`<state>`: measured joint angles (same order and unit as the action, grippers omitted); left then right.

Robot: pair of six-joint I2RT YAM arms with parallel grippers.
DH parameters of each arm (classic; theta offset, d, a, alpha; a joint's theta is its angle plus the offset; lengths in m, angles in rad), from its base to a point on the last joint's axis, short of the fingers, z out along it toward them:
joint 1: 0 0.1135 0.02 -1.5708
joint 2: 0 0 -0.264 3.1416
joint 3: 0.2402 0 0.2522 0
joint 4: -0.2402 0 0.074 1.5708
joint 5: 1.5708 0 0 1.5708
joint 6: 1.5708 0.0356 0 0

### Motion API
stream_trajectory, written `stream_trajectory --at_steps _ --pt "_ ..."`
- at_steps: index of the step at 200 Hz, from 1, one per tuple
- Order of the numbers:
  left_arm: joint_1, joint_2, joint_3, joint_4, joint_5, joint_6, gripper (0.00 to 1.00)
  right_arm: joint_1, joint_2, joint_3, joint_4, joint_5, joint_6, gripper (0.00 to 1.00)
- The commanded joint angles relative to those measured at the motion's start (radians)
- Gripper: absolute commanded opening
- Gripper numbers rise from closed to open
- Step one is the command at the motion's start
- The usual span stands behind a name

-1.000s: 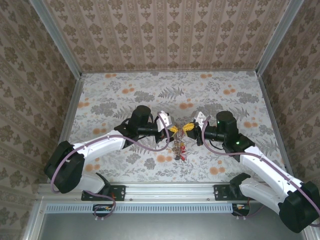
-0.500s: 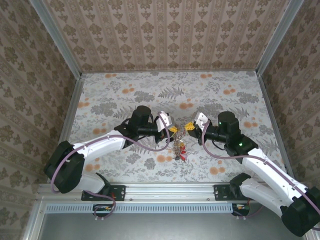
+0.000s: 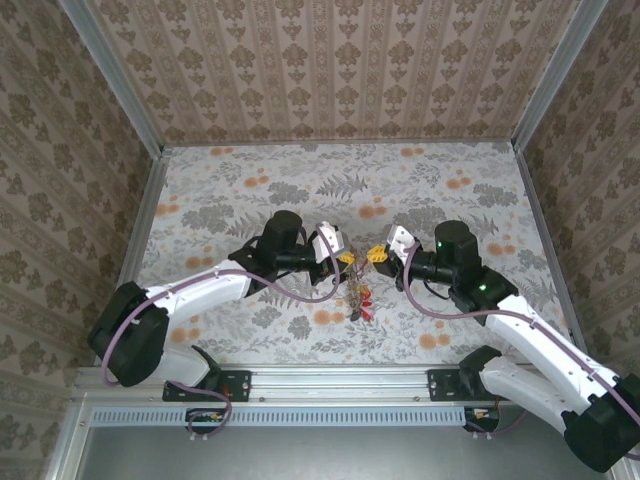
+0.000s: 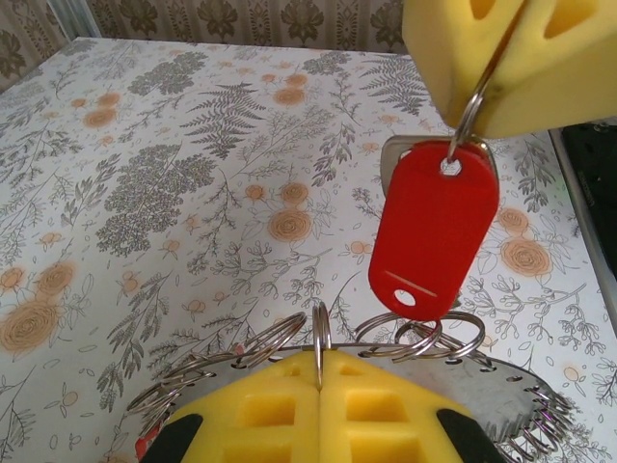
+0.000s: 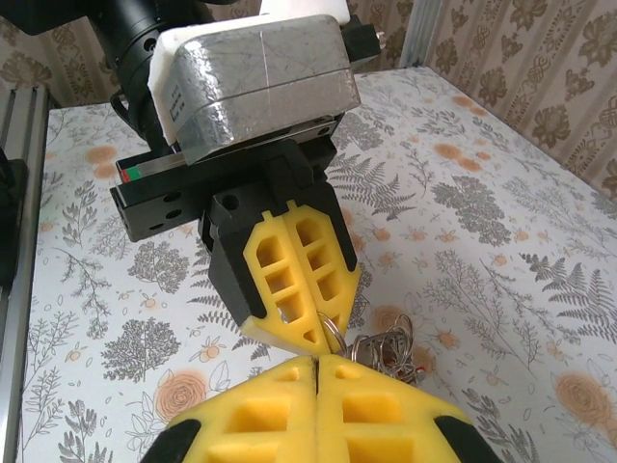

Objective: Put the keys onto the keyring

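bright, even light — faint shadows, nearest edges softly blurred.

Lab robot enclosure: wallpapered walls, aluminium frame

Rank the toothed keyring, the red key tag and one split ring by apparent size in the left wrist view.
1. toothed keyring, widest, though partly behind the left end effector.
2. red key tag.
3. split ring, clearly smallest.
Differing nearness to the camera leaves the top two unsure.
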<state>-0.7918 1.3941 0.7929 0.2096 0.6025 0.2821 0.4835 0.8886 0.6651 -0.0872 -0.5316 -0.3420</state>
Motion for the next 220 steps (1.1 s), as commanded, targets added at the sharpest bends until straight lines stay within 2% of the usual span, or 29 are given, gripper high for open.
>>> stream_trajectory --at_steps 1,75,164,220 --pt "-0.009 -0.019 0.036 0.030 0.010 0.006 0.00 0.010 0.024 0.034 0.009 -0.039 -0.022 0.00" --pt "-0.009 -0.017 0.036 0.025 0.013 0.005 0.00 0.026 0.104 0.022 0.114 -0.027 -0.009 0.00" --pt "-0.009 -0.014 0.037 0.027 0.010 0.006 0.00 0.037 0.180 0.042 0.139 -0.070 0.008 0.00" --pt "-0.009 -0.015 0.037 0.024 0.014 0.008 0.00 0.054 0.197 0.024 0.200 0.030 0.015 0.00"
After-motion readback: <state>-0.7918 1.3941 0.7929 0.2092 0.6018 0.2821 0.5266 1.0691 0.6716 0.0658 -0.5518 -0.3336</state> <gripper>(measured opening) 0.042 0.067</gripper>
